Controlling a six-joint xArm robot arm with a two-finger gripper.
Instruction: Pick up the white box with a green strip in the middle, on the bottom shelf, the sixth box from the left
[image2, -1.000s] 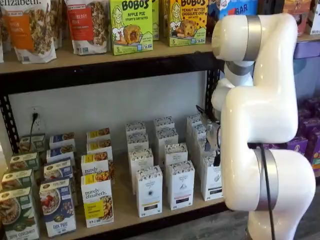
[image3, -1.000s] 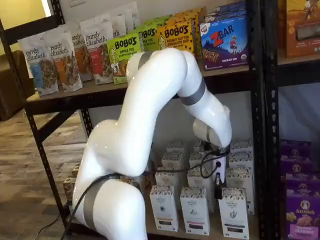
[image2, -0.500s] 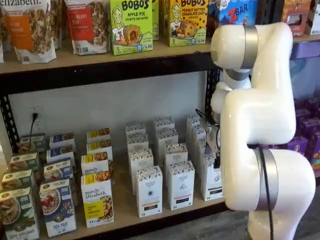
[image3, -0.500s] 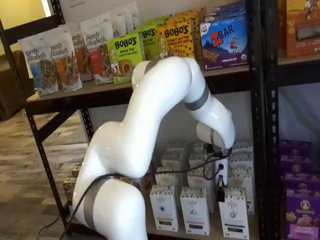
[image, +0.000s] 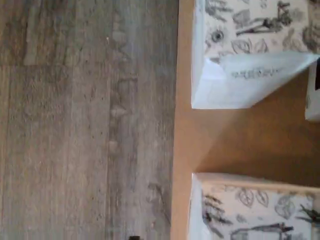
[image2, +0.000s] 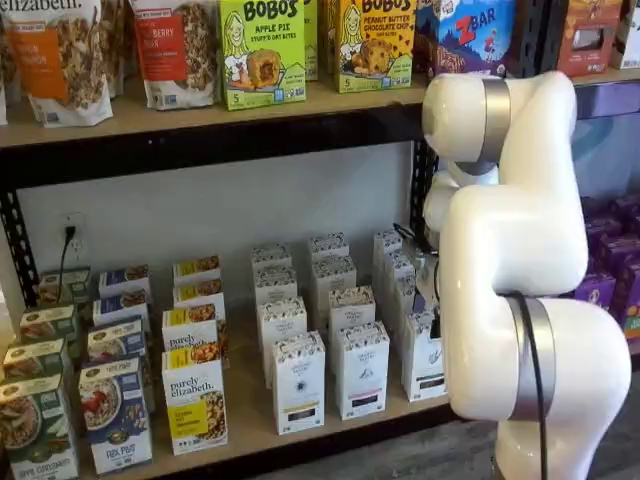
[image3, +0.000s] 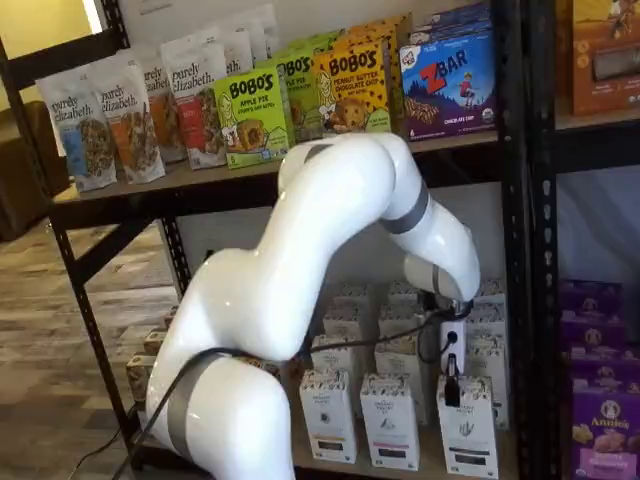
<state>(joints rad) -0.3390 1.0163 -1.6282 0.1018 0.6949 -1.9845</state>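
The white box (image3: 467, 425) stands at the front edge of the bottom shelf (image2: 250, 415), rightmost carton of the front row in both shelf views. The tool (image3: 451, 388) hangs close to the carton. Its fingers are too small to resolve; by all signs they stand spread wide, gripping nothing. Wrist view: carton tops, shelf edge, grey plank floor (image: 85, 120).

Bottom shelf (image2: 250, 405): rows of cartons, incl. white box (image2: 423, 355).
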